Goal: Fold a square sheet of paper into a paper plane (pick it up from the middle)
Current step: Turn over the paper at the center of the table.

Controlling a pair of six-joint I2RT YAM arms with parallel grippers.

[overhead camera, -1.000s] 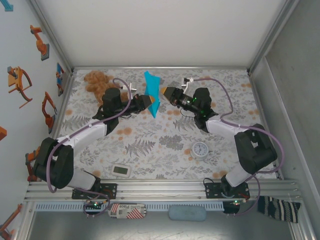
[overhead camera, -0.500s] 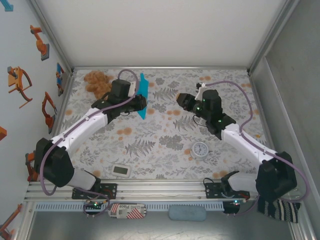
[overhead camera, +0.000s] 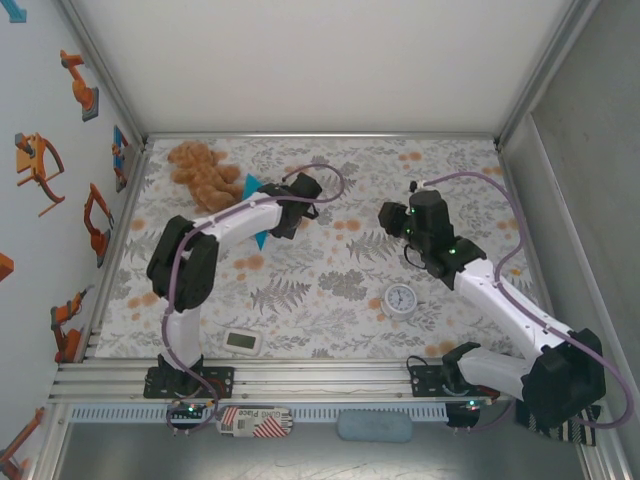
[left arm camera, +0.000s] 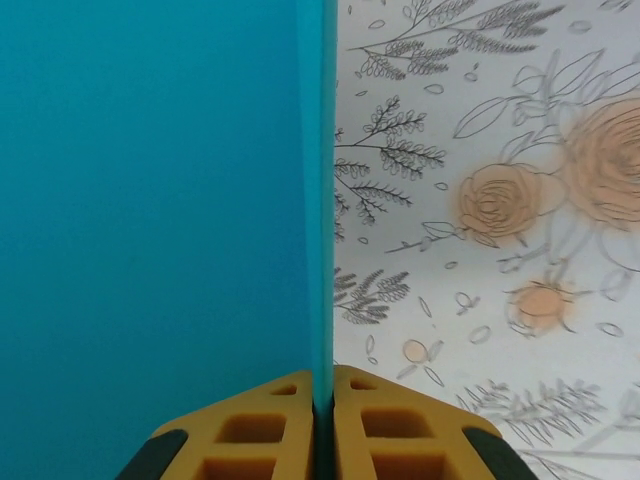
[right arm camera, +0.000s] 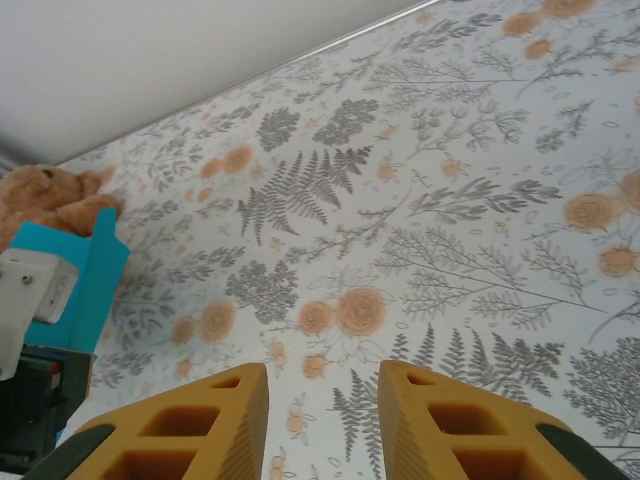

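Note:
The paper plane point(left arm camera: 150, 200) is a folded turquoise-blue piece held on edge, and it covers the left half of the left wrist view. My left gripper point(left arm camera: 322, 400) is shut on its lower edge, yellow fingers pressed against both sides. From above, the paper plane point(overhead camera: 250, 188) pokes out on either side of the left forearm, just right of the teddy bear, with the left gripper point(overhead camera: 275, 215) at it. My right gripper point(overhead camera: 390, 215) hangs apart to the right. In its own view the right gripper point(right arm camera: 322, 420) is open over bare tablecloth, the paper plane point(right arm camera: 98, 275) far left.
A brown teddy bear point(overhead camera: 200, 170) lies at the back left, close to the paper. A small round white clock point(overhead camera: 401, 298) sits right of centre. A white rectangular gadget point(overhead camera: 243, 342) lies near the front rail. The floral tablecloth point(overhead camera: 330, 270) lies between the arms.
The right gripper has drawn back to the right. The left arm has swung round, carrying the paper left toward the teddy bear.

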